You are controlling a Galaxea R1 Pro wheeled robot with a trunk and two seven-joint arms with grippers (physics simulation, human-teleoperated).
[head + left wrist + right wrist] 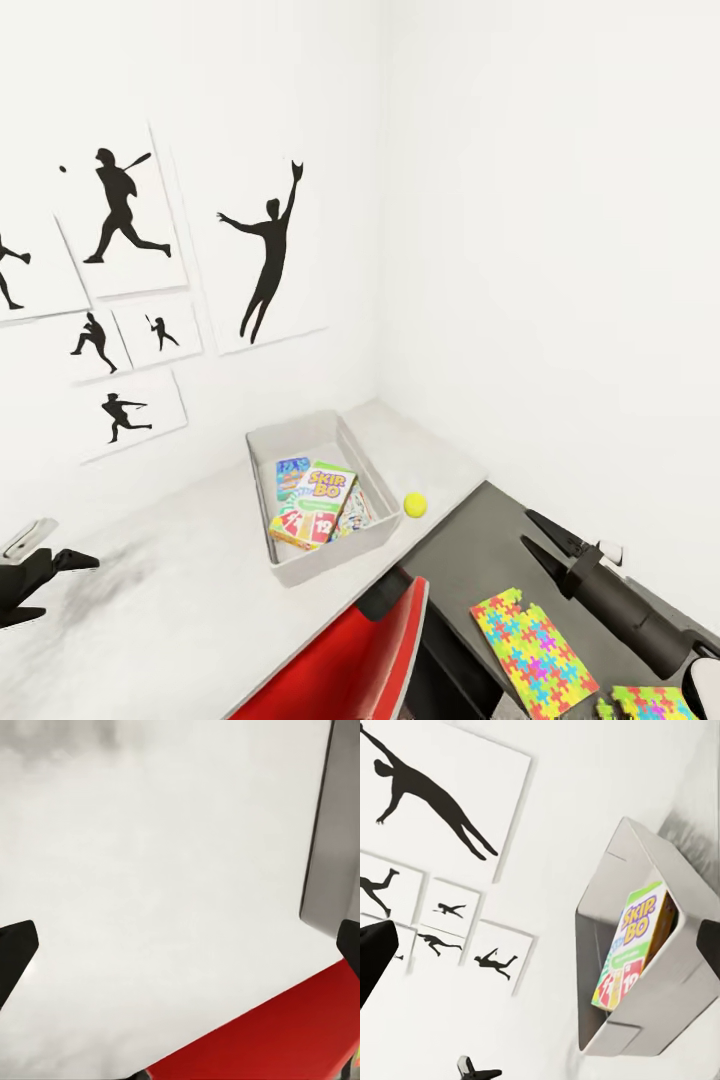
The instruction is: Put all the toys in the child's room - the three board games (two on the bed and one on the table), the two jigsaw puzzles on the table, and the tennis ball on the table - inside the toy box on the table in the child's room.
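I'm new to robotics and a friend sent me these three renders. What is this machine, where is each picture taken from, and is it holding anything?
It is a simulated two-armed robot steered by a person. The big picture comes from its head camera, looking down at a pale table. On it stands a grey toy box holding card game boxes, the top one a Skip-Bo box. A tennis ball lies beside the box, and two jigsaw puzzles lie on a darker surface. A red chair sits below. The other pictures come from cameras near each gripper. The left gripper and the right gripper are both open, holding nothing.
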